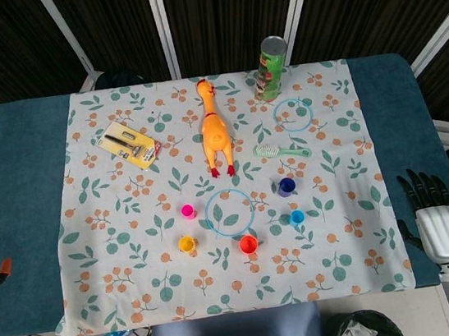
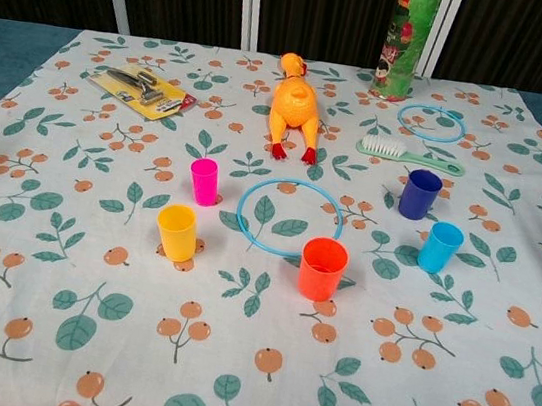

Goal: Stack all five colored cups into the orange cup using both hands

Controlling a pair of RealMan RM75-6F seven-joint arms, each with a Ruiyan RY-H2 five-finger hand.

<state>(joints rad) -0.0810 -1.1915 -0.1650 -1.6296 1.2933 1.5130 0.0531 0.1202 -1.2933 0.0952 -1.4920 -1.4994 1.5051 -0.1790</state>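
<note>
One hand [image 1: 440, 222], the right, lies flat at the table's right edge, fingers spread, holding nothing; the left hand just shows at the left edge of the head view. Five cups stand upright and apart on the leaf-print cloth [image 2: 60, 264]: orange cup [image 2: 322, 269] nearest the front, touching the near edge of a large blue ring [image 2: 290, 217]; yellow cup [image 2: 177, 232] and pink cup [image 2: 203, 181] to its left; light blue cup [image 2: 439, 247] and dark blue cup [image 2: 420, 195] to its right. Behind: rubber chicken [image 2: 295, 108], green brush [image 2: 409, 156], small blue ring [image 2: 431, 122], green can [image 1: 272, 67], yellow packaged tool [image 1: 129, 144].
</note>
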